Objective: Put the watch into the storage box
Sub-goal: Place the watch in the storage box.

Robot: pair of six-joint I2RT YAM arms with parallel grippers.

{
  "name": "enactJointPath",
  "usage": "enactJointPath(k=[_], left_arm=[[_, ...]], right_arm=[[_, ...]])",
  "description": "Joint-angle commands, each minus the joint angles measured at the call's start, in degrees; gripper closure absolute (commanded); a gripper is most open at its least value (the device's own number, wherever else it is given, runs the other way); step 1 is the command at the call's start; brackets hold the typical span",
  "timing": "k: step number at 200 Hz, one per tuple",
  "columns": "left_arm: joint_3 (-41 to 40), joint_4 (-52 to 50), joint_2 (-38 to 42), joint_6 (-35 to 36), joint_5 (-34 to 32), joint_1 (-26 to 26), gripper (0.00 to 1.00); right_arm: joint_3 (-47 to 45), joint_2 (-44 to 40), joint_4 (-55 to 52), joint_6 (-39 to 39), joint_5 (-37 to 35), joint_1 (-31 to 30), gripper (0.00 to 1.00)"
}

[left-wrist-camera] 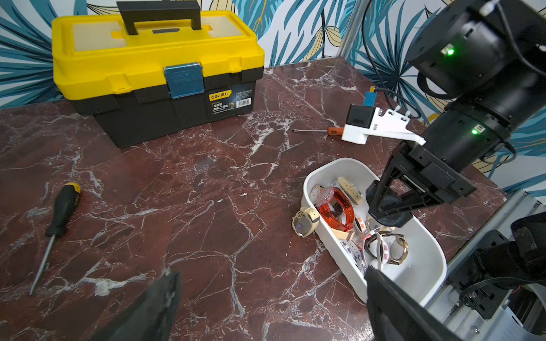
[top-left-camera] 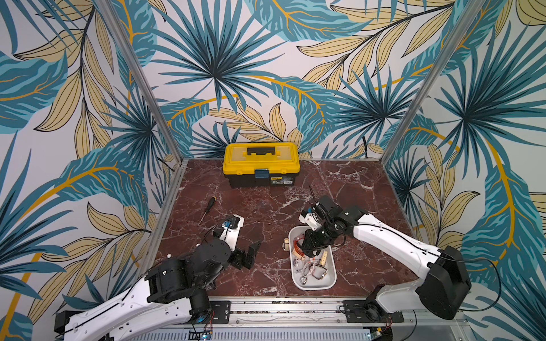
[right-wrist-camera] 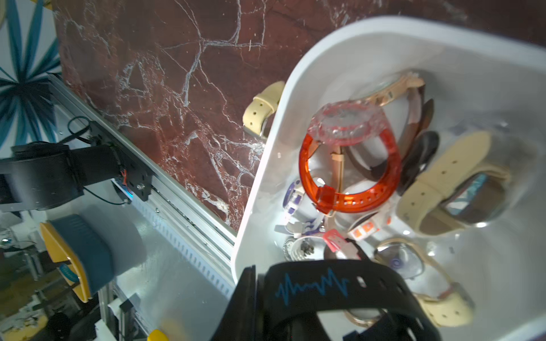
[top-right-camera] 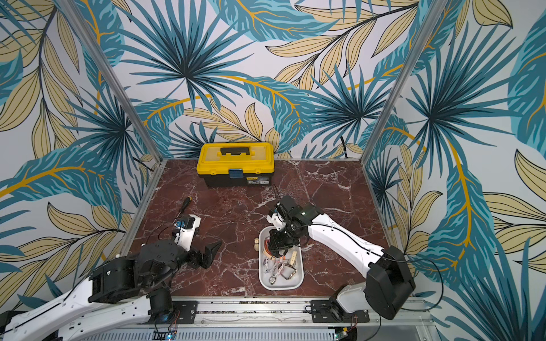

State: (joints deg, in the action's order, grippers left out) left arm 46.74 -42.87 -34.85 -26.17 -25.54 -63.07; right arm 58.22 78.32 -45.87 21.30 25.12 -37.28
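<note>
Black watch (right-wrist-camera: pixel 313 286) in right claw (left-wrist-camera: pixel 387 211), just inside storage box (right-wrist-camera: pixel 266 189) rim

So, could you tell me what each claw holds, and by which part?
The right claw holds a black watch by its strap; the left claw holds nothing.

You have leaf-print walls (top-left-camera: pixel 212 73) on three sides: teal fronds, tan leaves and yellow stems on white. Two metal posts (top-left-camera: pixel 141 79) rise from the back corners of a dark red marble tabletop (top-left-camera: pixel 266 206) veined in white. A silver rail (top-left-camera: pixel 280 307) runs along its near edge. The light looks even.
</note>
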Motion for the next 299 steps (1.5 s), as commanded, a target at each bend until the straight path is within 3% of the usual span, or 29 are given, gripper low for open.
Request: enactJointPath(k=[1, 192, 299], left_arm=[[-1.0, 2.5, 0.0, 0.0, 1.1, 0.1, 0.0], [-2.4, 1.7, 0.3, -2.0, 1.2, 0.1, 0.0], [-2.4, 1.6, 0.3, -2.5, 1.3, 0.1, 0.0]], right_arm=[[-4.7, -3.3, 8.8, 6.3, 3.3, -0.5, 0.79], [-11.0, 5.1, 19.7, 12.7, 0.9, -5.0, 0.77], [-8.8, 3.1, 12.9, 10.3, -2.7, -5.0, 0.69]])
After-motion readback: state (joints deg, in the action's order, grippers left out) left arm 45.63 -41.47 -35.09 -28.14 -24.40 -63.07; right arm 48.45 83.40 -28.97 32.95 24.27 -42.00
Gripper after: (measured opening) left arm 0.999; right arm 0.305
